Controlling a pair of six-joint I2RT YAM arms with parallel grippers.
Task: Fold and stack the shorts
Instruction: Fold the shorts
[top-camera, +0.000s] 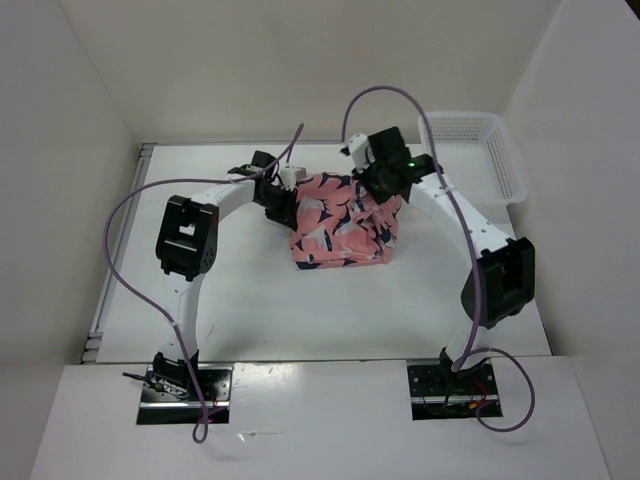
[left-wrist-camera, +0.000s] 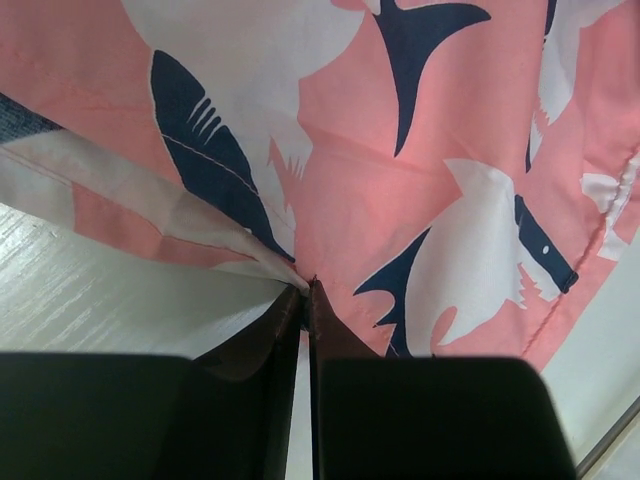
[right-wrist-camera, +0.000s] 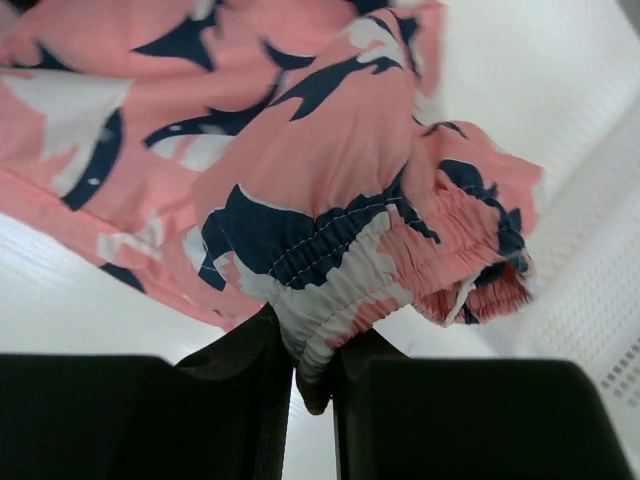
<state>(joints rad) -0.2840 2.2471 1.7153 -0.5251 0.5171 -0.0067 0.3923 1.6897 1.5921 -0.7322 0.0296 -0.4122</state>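
Observation:
The salmon-pink shorts (top-camera: 338, 222) with navy and white fish shapes lie bunched in the middle of the table. My left gripper (top-camera: 283, 192) is at their left upper edge, shut on a thin fold of the fabric (left-wrist-camera: 270, 262). My right gripper (top-camera: 385, 185) is at their right upper corner, shut on the gathered elastic waistband (right-wrist-camera: 340, 300), which is lifted off the table. The waistband bulges between the right fingers (right-wrist-camera: 250, 370). The rest of the cloth hangs and spreads beyond both grippers.
A white plastic mesh basket (top-camera: 478, 152) stands at the back right, close to the right arm; its wall shows in the right wrist view (right-wrist-camera: 600, 300). White walls close in the table on the left, back and right.

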